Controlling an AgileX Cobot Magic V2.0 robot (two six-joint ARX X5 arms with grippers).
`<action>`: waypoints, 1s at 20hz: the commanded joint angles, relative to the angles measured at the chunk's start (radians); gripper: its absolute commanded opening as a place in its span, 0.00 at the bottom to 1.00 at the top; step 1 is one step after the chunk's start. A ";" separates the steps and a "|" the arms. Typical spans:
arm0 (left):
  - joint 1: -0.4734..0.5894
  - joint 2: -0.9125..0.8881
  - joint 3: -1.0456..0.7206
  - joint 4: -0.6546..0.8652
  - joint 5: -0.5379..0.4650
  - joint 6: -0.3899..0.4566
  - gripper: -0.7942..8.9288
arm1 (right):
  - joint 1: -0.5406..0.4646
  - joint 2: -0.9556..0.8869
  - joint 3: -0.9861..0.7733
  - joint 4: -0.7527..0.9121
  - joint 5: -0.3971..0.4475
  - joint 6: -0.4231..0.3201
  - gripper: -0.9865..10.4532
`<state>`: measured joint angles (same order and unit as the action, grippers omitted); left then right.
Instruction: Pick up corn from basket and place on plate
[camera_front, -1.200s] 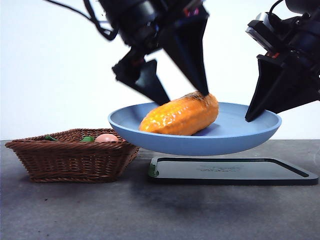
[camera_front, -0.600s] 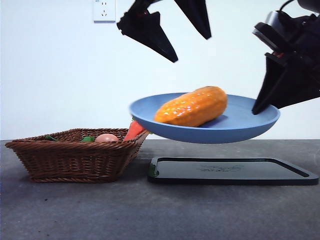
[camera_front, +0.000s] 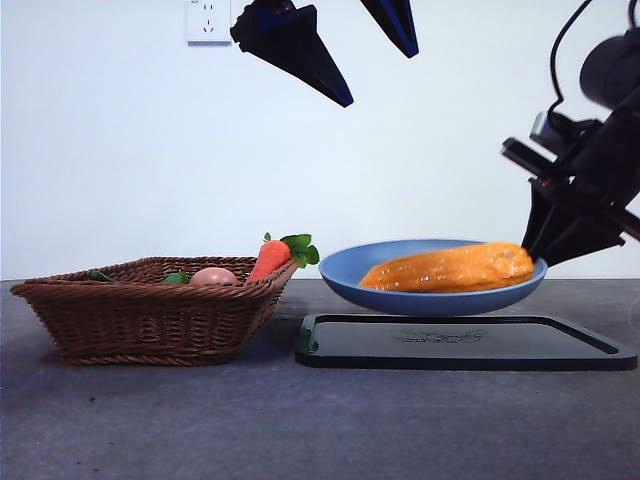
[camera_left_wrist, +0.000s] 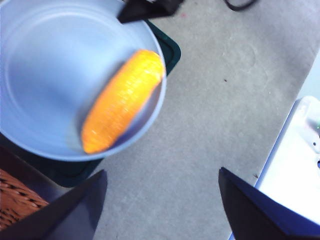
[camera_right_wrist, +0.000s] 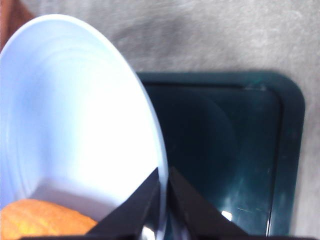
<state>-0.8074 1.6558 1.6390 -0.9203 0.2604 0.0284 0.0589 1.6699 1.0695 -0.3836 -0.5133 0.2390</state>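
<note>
The orange-yellow corn (camera_front: 446, 268) lies lengthwise in the blue plate (camera_front: 400, 292). My right gripper (camera_front: 536, 252) is shut on the plate's right rim and holds the plate just above the black tray (camera_front: 460, 346). In the right wrist view the right gripper (camera_right_wrist: 163, 176) pinches the rim of the plate (camera_right_wrist: 75, 120), with one end of the corn (camera_right_wrist: 40, 220) close by. High above, my left gripper (camera_front: 380, 79) hangs open with nothing in it. The left wrist view looks down past the left gripper (camera_left_wrist: 162, 171) on the corn (camera_left_wrist: 122, 100) in the plate (camera_left_wrist: 45, 70). The wicker basket (camera_front: 140, 312) stands at the left.
A carrot (camera_front: 272, 257) with green leaves leans on the basket's right rim, and a pale egg (camera_front: 212, 276) lies inside. The tray (camera_right_wrist: 225, 150) sits under the plate. A corner of the basket (camera_left_wrist: 15, 197) and a white surface (camera_left_wrist: 300, 150) beside the table show in the left wrist view.
The plate has come down from well above the table to just over the black tray. The corn has slid toward the right gripper's side. The left gripper has risen higher.
</note>
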 joint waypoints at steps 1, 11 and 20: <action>-0.008 0.014 0.029 0.000 0.001 0.013 0.46 | -0.005 0.060 0.043 0.009 -0.012 -0.004 0.09; -0.008 0.014 0.029 0.000 0.001 0.013 0.46 | -0.004 0.154 0.045 0.036 -0.010 -0.003 0.09; -0.006 0.014 0.029 -0.004 0.001 0.016 0.46 | -0.014 0.122 0.045 -0.005 -0.007 -0.006 0.29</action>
<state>-0.8070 1.6558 1.6390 -0.9257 0.2604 0.0349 0.0448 1.7947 1.0939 -0.3950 -0.5198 0.2390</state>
